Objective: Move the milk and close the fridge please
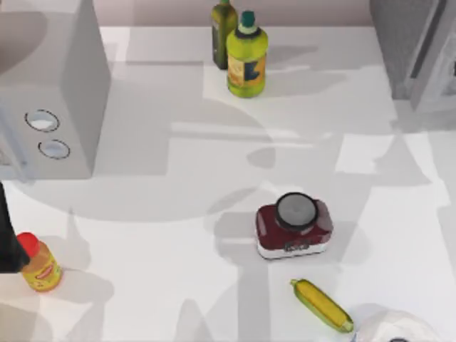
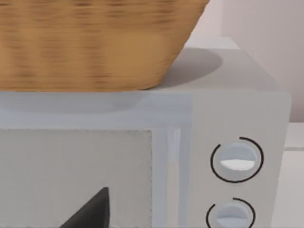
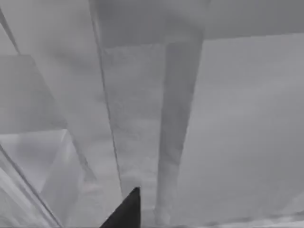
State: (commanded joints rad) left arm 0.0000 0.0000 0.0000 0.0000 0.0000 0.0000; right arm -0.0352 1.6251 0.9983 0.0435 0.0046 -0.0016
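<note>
The milk is out of view. The fridge is a grey cabinet at the table's back right corner, cut off by the picture's edge. In the right wrist view its grey panels stand very close, and a paler inner space shows beside them. A dark part of my right gripper points at those panels. My left arm is a dark shape at the table's left edge. A dark part of my left gripper sits just in front of the microwave's door.
A grey microwave with two round dials stands at the back left, a wicker basket on top. A red jar sits mid-table, with a corn cob and a white round object nearer the front. Two bottles stand at the back, a yellow red-capped bottle at the left.
</note>
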